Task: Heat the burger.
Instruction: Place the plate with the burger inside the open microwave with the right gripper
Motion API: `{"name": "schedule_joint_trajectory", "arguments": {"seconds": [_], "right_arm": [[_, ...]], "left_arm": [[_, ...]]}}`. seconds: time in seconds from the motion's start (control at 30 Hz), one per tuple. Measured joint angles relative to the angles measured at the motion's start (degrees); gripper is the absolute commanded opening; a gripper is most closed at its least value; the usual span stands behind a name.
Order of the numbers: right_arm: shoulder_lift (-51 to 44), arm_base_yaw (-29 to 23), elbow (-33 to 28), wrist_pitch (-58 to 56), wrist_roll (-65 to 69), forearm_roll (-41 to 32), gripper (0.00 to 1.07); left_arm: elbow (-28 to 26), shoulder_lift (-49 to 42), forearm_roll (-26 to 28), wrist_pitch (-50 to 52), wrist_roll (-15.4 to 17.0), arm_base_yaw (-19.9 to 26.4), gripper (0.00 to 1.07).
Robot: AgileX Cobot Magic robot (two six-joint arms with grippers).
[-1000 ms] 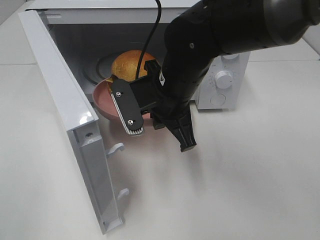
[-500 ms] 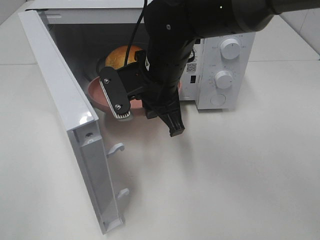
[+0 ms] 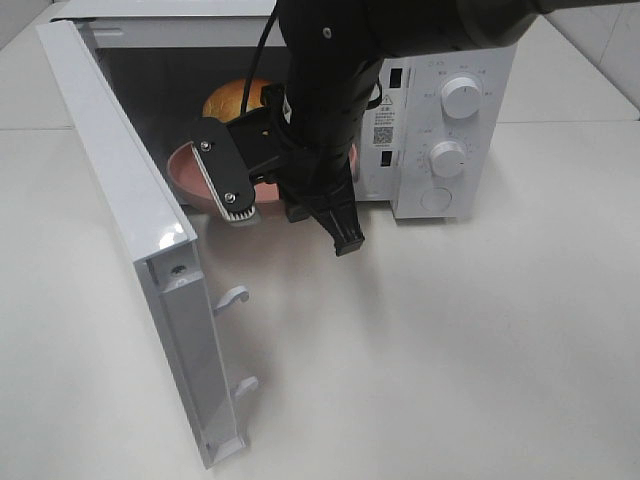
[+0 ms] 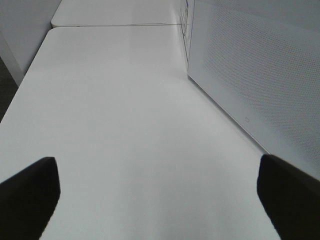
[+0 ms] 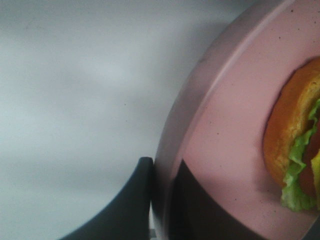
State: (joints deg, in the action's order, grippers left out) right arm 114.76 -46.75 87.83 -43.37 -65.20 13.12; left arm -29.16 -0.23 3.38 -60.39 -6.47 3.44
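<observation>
The glossy black right arm [image 3: 335, 90] has a thin cable [image 3: 266, 48] behind the jaws and silver screws [image 3: 229, 197] on them.

The black right arm [image 3: 340, 80] reaches down from above over the far edge of the table [image 3: 480, 350], its wrist bent steeply downward and turned toward the far left corner. The right gripper [image 5: 165, 205] is closed tight, with one dark finger [image 5: 131, 205] pressed against the outside of the rim of the pink plate [image 5: 225, 125] and the other lying on the rim's inner side. The left gripper [image 4: 160, 200] hangs low over the table, its two dark fingertips [image 4: 27, 195] spread wide apart.
</observation>
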Motion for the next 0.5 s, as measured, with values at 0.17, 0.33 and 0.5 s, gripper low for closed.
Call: {"name": "schedule_joint_trajectory", "arguments": {"seconds": [0.17, 0.33, 0.5], "right_arm": [[0.00, 0.11, 0.97, 0.63, 0.00, 1.15, 0.00], [0.74, 0.23, 1.43, 0.46, 0.00, 2.23, 0.00], [3.50, 0.34, 4.64, 0.40, 0.06, 2.92, 0.00]], "left_arm": [[0.00, 0.00, 0.00, 0.00, 0.00, 0.00, 1.05], [0.00, 0.00, 0.00, 0.00, 0.00, 0.00, 1.05], [0.00, 0.00, 0.00, 0.00, 0.00, 0.00, 1.05]]}}
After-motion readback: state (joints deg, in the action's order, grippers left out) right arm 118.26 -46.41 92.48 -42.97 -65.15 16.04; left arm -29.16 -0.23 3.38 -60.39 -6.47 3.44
